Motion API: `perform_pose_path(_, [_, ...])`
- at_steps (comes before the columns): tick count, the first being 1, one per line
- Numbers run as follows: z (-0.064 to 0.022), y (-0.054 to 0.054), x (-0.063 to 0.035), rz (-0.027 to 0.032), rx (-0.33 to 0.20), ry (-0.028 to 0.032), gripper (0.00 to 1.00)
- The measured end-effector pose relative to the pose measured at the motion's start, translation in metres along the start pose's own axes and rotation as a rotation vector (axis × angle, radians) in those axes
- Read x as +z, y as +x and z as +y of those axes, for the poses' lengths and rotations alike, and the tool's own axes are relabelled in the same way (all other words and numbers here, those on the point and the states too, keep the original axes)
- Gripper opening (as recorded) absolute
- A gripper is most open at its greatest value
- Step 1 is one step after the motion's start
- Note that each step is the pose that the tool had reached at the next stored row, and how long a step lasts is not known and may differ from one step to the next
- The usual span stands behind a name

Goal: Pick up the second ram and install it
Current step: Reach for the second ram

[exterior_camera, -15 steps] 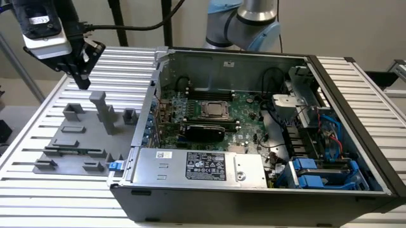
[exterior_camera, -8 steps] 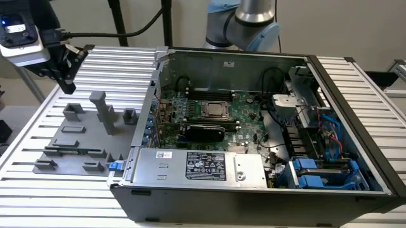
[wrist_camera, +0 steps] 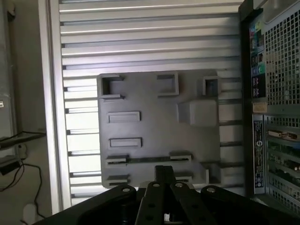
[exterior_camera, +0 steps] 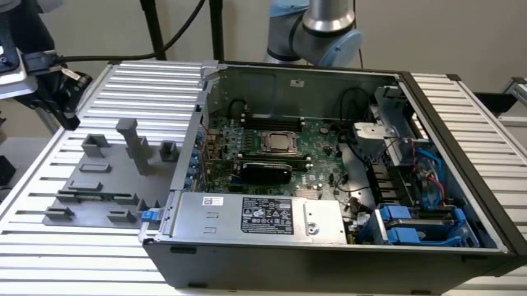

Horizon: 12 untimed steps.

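On the exterior view's left, a grey holder plate [exterior_camera: 107, 179] sits on the ribbed metal table [exterior_camera: 49, 142]. The second ram [exterior_camera: 95, 198] lies along the plate's near part as a thin green strip, cradled at each end by small holder blocks. In the wrist view the same stick [wrist_camera: 150, 160] shows as a slim dark line between two blocks, and the gripper [wrist_camera: 163, 174] hangs just beside it. Its fingers look drawn together, with nothing between them. The stick is probably light and stiff but fragile. Its chips and contact edge are best left alone, so the sound place to grip is across the flat faces near the middle of its length, clear of the blocks. Further to the exterior view's right stands the open computer case [exterior_camera: 329, 259], with the green motherboard [exterior_camera: 317, 154] inside.
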State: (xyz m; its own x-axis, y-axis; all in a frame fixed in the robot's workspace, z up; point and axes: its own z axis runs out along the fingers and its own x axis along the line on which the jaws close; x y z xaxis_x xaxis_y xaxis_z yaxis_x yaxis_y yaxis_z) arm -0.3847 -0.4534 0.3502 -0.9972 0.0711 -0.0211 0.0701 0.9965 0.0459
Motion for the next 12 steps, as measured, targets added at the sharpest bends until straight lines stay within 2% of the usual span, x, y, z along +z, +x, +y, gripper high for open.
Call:
perform_pose_path(3, [-0.0021, 0.0109, 0.0041, 0.0011, 0.0, 0.0001, 0.0])
perform_pose_path(12, [-0.0022, 0.0115, 0.0043, 0.0012, 0.0, 0.0001, 0.0])
